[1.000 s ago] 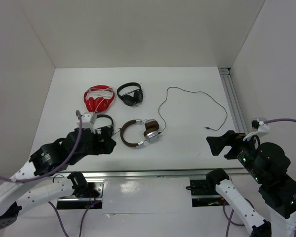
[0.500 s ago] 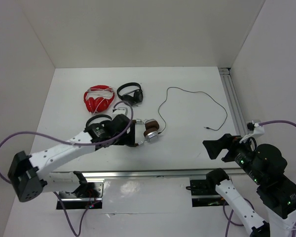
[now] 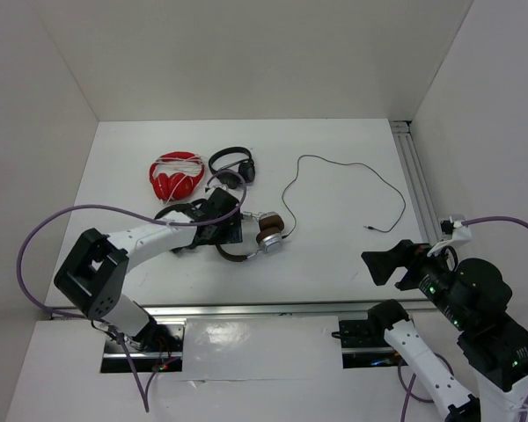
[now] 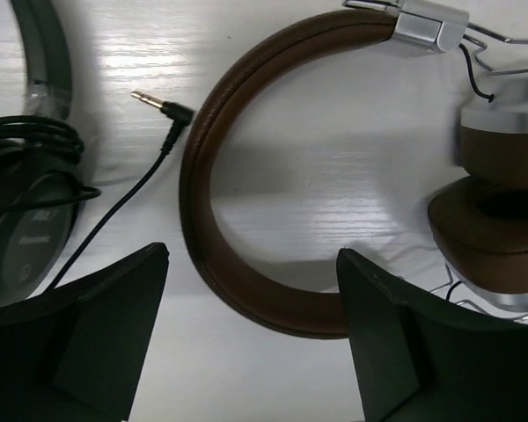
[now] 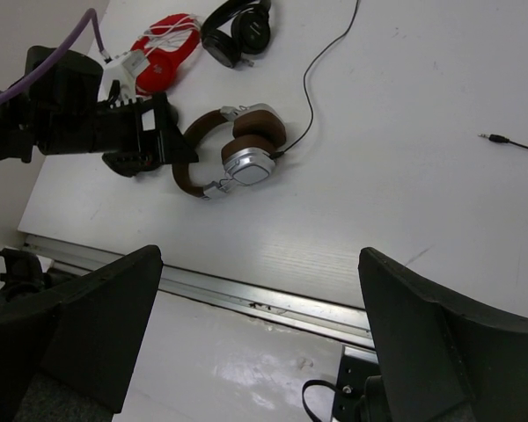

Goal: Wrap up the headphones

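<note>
The brown headphones [image 3: 257, 236] lie flat at the table's middle, silver cups [image 3: 270, 230] to the right and headband [image 3: 230, 253] to the left. Their thin dark cable [image 3: 334, 164] runs back and right to a plug [image 3: 370, 228]. My left gripper [image 3: 223, 231] is open just above the headband [image 4: 202, 176], one finger on each side of the band's lower curve, and holds nothing. The brown ear pads [image 4: 484, 229] show at the right of the left wrist view. My right gripper [image 3: 389, 264] is open and empty, raised over the front right edge, far from the headphones [image 5: 233, 154].
A red pair [image 3: 176, 174] and a black pair [image 3: 233, 167] lie at the back left. Another black pair [image 4: 26, 202] with a loose jack plug [image 4: 158, 104] lies right beside the brown headband. Metal rails run along the front [image 3: 273, 308] and right [image 3: 418, 176] edges.
My left arm has moved down and a little across to the brown headphones, and its open fingers now stand over the headband. The right gripper has barely moved.
</note>
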